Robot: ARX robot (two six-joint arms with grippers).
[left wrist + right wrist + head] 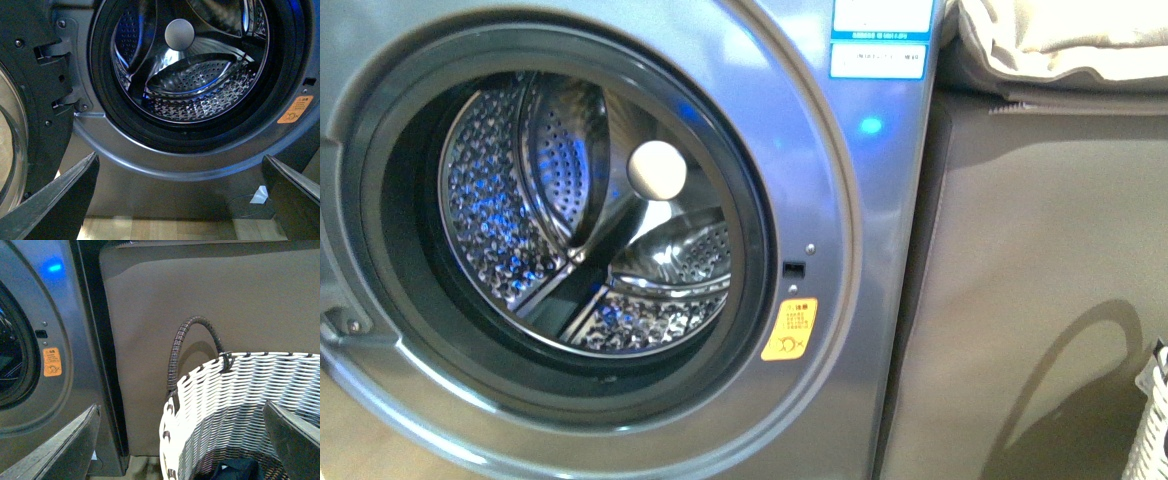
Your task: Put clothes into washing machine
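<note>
Pick-up pending; washing machine (880, 200) empty.
Left end effector (180, 157), right end effector (180, 406) apart; right must grasp clothes (235, 470) in four-o'clock basket (240, 385).

A grey-brown unit (1040, 280) carries folded cream fabric (1060, 40), with a white woven basket (250, 390) near it, on seemingly wooden floor (165, 227).

One washing machine (880, 200), one woven basket (240, 390)

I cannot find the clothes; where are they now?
In the right wrist view, the clothes lie inside the white basket, right of the washing machine.
</note>
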